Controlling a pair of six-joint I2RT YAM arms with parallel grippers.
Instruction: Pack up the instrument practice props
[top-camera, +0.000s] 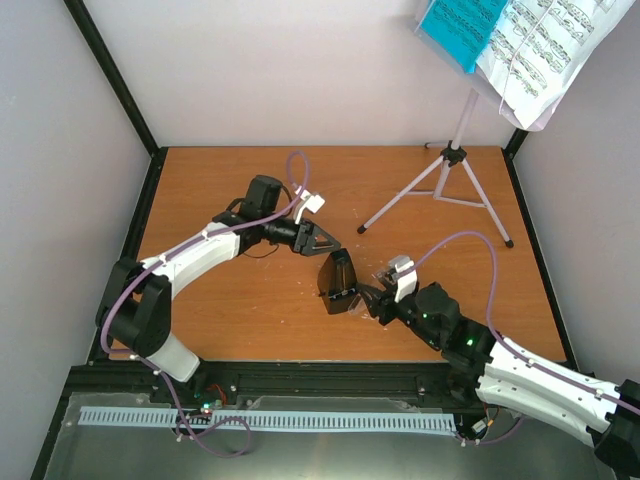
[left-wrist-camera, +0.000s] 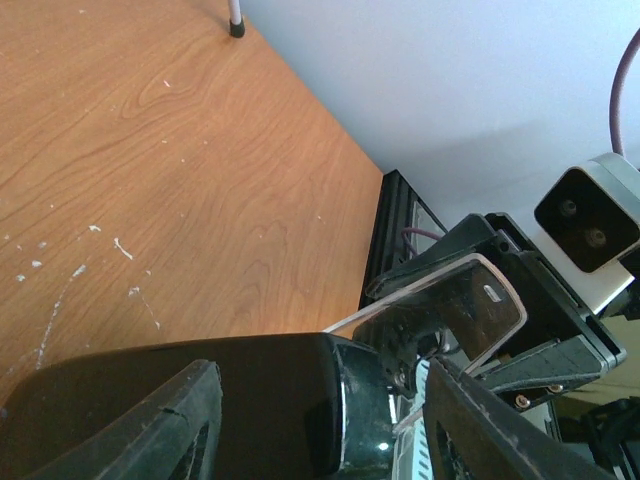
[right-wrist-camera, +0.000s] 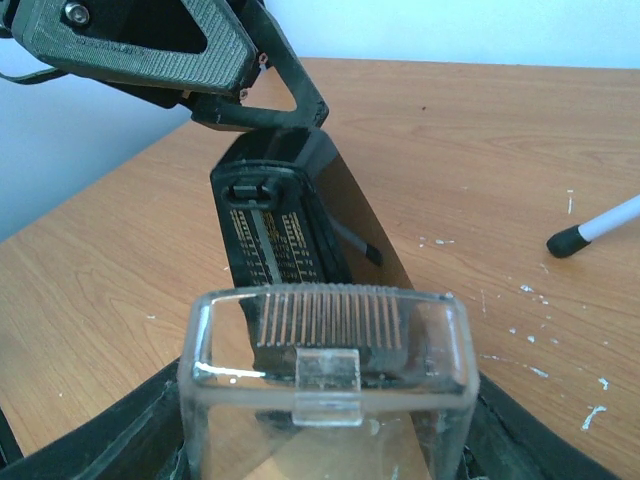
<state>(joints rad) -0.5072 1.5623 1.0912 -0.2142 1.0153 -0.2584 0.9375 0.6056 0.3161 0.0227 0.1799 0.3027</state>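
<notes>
The small black pyramid metronome (top-camera: 338, 280) stands mid-table, its scale face (right-wrist-camera: 272, 245) turned toward my right wrist. My left gripper (top-camera: 322, 240) is open at its top; the black body (left-wrist-camera: 200, 400) lies against the left finger and a gap shows at the right finger (left-wrist-camera: 480, 420). My right gripper (top-camera: 372, 298) is shut on the metronome's clear plastic cover (right-wrist-camera: 330, 400), held just off its base. At the back right, the silver tripod music stand (top-camera: 455, 160) carries white sheet music (top-camera: 545, 45) and a teal folder (top-camera: 460, 25).
The stand's legs spread over the back right of the orange table (top-camera: 250, 190), one rubber foot (right-wrist-camera: 565, 241) close to the metronome's right. White walls and a black frame rail (top-camera: 110, 80) enclose the table. Scuffs and white flecks mark the wood.
</notes>
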